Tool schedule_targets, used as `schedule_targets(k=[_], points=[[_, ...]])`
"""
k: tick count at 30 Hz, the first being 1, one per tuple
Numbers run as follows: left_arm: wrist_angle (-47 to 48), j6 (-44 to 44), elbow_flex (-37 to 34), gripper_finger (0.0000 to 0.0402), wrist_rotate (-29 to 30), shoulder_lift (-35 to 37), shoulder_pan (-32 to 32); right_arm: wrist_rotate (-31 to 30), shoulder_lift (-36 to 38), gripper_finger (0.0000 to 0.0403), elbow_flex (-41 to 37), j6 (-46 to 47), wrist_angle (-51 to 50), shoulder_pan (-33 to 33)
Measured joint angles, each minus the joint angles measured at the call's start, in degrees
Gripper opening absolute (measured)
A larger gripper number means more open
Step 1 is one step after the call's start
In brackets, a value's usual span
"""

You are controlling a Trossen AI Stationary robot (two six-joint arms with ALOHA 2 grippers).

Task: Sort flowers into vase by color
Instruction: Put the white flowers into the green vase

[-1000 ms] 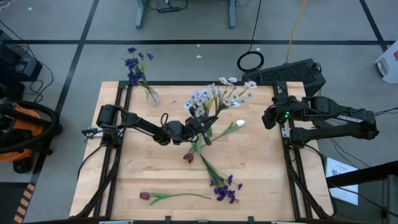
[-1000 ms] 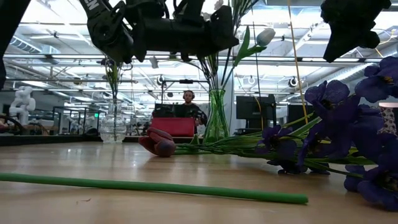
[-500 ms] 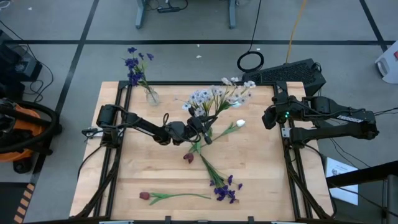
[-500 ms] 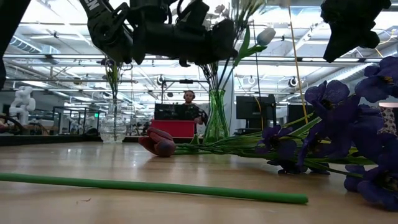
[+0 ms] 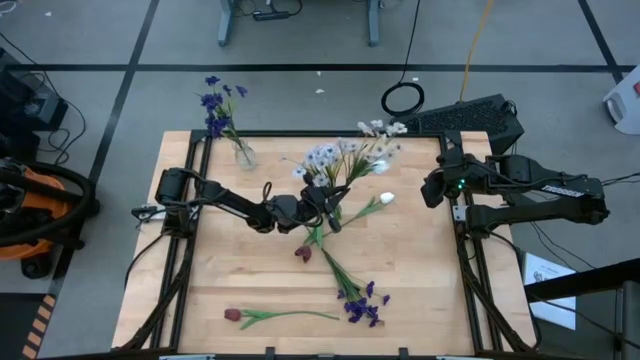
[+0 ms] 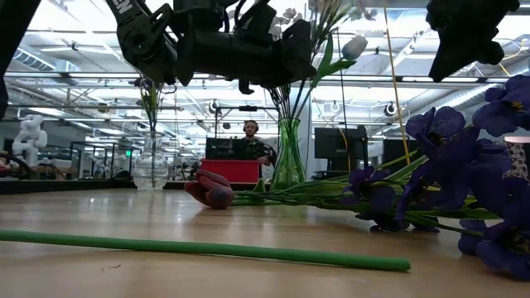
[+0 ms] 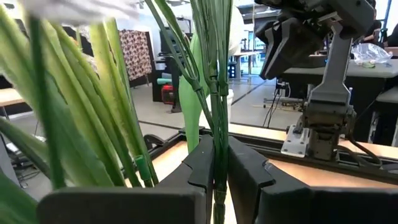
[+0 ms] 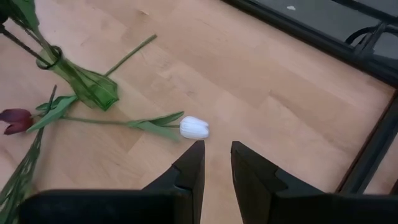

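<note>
The flowers (image 5: 335, 155) are only partly sorted: a pale white-lilac bunch stands in the green vase (image 6: 288, 153) right at my left gripper (image 7: 221, 168), and purple-blue ones sit in a clear vase (image 5: 243, 152) well off to the side of that arm. Loose on the surface (image 5: 420, 290) are a white tulip (image 8: 194, 127), two dark red tulips (image 5: 303, 254) and a purple-blue cluster (image 5: 362, 305). Through the left wrist camera I see one green stem (image 7: 216, 124) running straight up between the fingers, which are parted only a sliver, so the stem seems to stand loose in the slot, not pinched. I read this as the drop-off step, with a pale flower being let go into the green vase. My right gripper (image 8: 216, 155) waits at the right side of the surface with its fingers spread and empty, and the white tulip bud lies just ahead of their tips. Next, I would open the left fingers wider and draw straight back along the slot so the stem is not dragged out or the vase tipped. The crowded stems beside the fingers leave little room for a sideways exit. Then I would fetch the white tulip, the closest loose flower.
</note>
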State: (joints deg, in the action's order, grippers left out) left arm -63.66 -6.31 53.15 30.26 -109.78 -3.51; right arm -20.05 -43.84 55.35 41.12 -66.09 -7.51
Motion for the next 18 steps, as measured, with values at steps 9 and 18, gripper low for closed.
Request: schedule_targets(k=[9,18], points=[[-0.04,0.03,0.0,0.004,0.0,0.0,0.0,12.51,0.0,0.007,-0.01,-1.02,1.58,0.12],[-0.5,0.03,0.0,0.004,-1.32,0.0,0.0,17.48,-0.09,0.0066,-4.42,-5.48,16.18,4.94]])
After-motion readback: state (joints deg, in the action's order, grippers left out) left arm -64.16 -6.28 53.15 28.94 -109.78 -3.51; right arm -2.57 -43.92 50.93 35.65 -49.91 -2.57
